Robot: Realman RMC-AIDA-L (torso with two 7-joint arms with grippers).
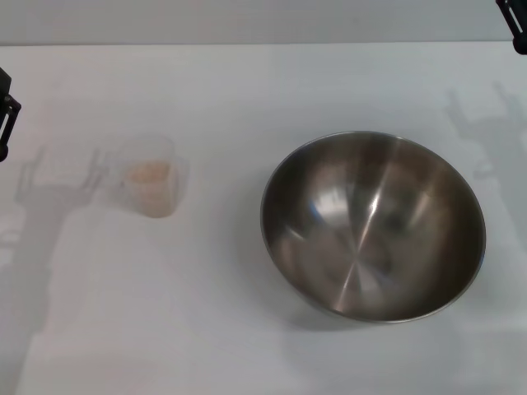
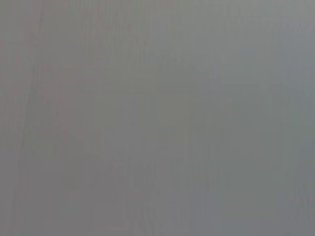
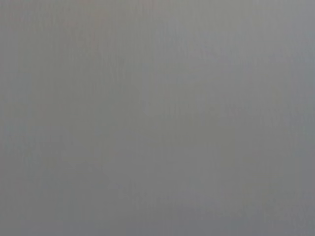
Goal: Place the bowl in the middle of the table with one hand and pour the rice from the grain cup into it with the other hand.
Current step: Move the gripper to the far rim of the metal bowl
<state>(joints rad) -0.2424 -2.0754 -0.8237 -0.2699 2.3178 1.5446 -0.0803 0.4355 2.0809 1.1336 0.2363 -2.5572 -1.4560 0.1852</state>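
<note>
The bowl point(image 1: 373, 226) stands empty on the table point(image 1: 247, 346), right of the middle. The cup point(image 1: 151, 183) stands upright on the left side, well apart from the bowl, with rice point(image 1: 152, 175) inside it. The right gripper point(image 1: 515, 23) shows only at the far right corner, the left gripper point(image 1: 5, 111) at the left edge — both are wide open. The bowl lies nearer the right arm, the cup nearer the left — so probably the right arm moves the bowl.
</note>
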